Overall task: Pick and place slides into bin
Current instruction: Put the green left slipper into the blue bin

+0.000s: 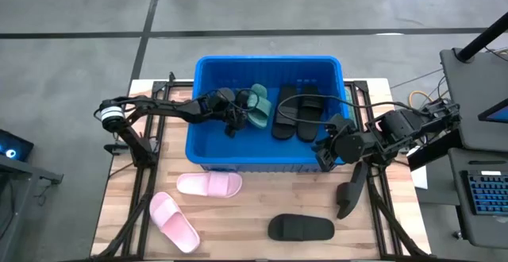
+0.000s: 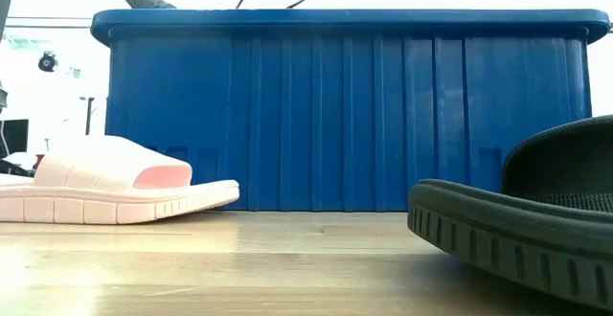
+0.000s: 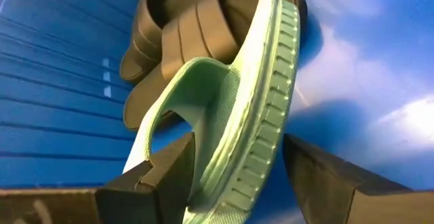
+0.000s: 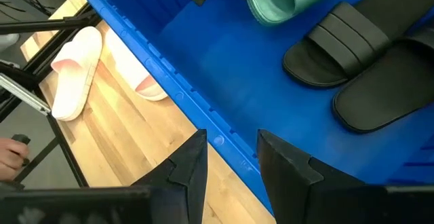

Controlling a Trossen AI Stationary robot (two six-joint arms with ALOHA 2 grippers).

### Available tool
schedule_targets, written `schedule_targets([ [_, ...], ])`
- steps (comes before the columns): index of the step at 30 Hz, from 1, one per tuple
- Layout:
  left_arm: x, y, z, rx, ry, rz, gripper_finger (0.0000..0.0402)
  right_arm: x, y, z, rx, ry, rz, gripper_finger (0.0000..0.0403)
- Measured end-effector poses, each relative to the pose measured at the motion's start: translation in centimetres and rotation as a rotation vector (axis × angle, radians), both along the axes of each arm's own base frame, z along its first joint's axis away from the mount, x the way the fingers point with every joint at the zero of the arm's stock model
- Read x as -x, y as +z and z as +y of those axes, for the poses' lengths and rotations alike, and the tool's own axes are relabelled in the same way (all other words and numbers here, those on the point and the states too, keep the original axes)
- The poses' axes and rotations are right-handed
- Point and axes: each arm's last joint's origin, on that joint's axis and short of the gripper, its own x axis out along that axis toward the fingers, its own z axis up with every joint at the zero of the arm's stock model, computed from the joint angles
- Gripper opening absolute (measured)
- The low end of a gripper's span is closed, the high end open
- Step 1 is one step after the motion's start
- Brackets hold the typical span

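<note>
1. Your left gripper (image 1: 235, 116) is inside the bin (image 1: 208, 160), with its fingers (image 3: 159, 176) spread on either side of a sage green slide (image 3: 237, 136). The sole edge sits between them, and you cannot tell whether either finger touches it.
2. You can see that green slide (image 1: 257, 105) on the bin floor, just beside a pair of black slides (image 1: 298, 113).
3. Your right gripper (image 4: 230, 157) hovers over the bin's near rim at the right corner, jaws partly apart and holding nothing.
4. You have two light pink slides on the table in front of the bin: one (image 1: 209, 185) close to its wall, the other (image 1: 174, 221) nearer the table's front edge.
5. You also have two black slides (image 1: 301, 228) lying on the wood, to the right of the pink ones.
</note>
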Motion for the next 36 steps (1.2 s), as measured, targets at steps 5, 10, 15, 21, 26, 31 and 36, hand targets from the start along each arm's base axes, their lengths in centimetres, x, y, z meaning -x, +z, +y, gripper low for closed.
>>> schedule_targets([
  [5, -0.15, 0.18, -0.07, -0.002, -0.061, -0.029, 0.0206, -0.15, 0.11, 0.06, -0.008, 0.001, -0.019, 0.0118],
  [10, -0.13, 0.39, -0.34, 0.050, -0.143, -0.056, 0.0206, -0.14, 0.11, 0.06, -0.008, 0.001, -0.018, 0.0118],
  [15, -0.07, 0.37, -0.29, 0.095, -0.130, -0.066, 0.0206, -0.14, 0.11, 0.06, -0.010, -0.001, -0.019, 0.0118],
  [21, 0.14, 0.00, -0.33, 0.146, -0.117, -0.035, 0.0206, -0.14, 0.10, 0.07, -0.012, 0.000, -0.018, 0.0118],
  [26, 0.37, -0.43, -0.47, 0.177, -0.111, 0.007, 0.0206, -0.14, 0.10, 0.08, -0.015, 0.003, -0.017, 0.0118],
  [31, 0.36, -0.45, -0.59, 0.290, -0.091, -0.017, 0.0206, -0.14, 0.10, 0.07, -0.015, 0.002, -0.016, 0.0118],
  [36, 0.26, -0.43, -0.68, 0.354, -0.100, -0.032, 0.0206, -0.13, 0.10, 0.10, -0.023, 0.010, -0.014, 0.0118],
])
